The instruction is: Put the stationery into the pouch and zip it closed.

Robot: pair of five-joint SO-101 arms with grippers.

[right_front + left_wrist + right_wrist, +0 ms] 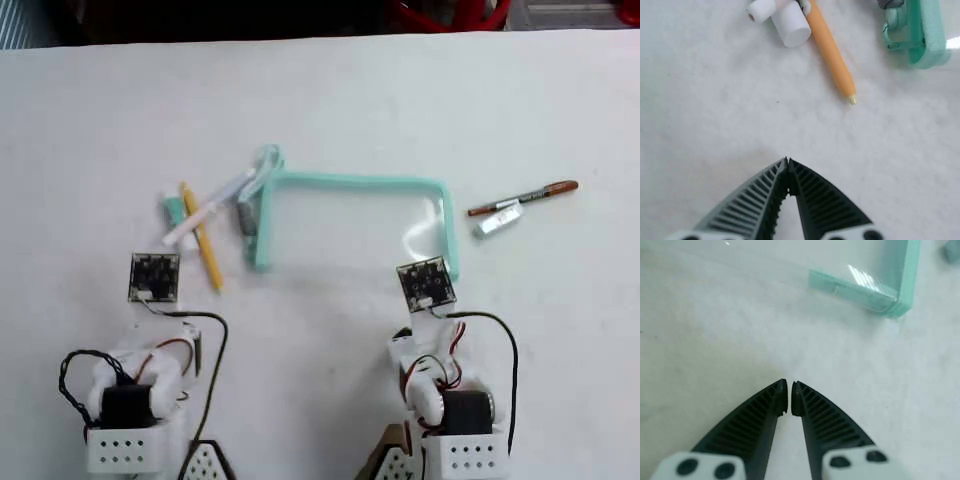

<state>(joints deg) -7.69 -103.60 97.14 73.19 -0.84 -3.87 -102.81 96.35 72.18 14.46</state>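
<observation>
The clear pouch (350, 181) with mint-green edging lies flat mid-table, its zip pull loop (267, 158) at the far left corner. To its left lie a yellow-orange pen (203, 240), a white marker (212, 209) crossing it, and a small green piece (172, 208). A brown-capped pen (525, 196) and a small white item (497, 221) lie right of the pouch. My left gripper (788, 161) is shut and empty, just short of the orange pen's tip (831, 52) and the white marker (790, 24). My right gripper (789, 388) is shut and empty near the pouch's near right corner (890, 302).
A small grey object (243, 217) lies against the pouch's left edge. The white table (320, 90) stretches bare behind the pouch, with red objects (450, 14) past its far edge. Both arm bases and their cables (213, 350) stand at the near edge.
</observation>
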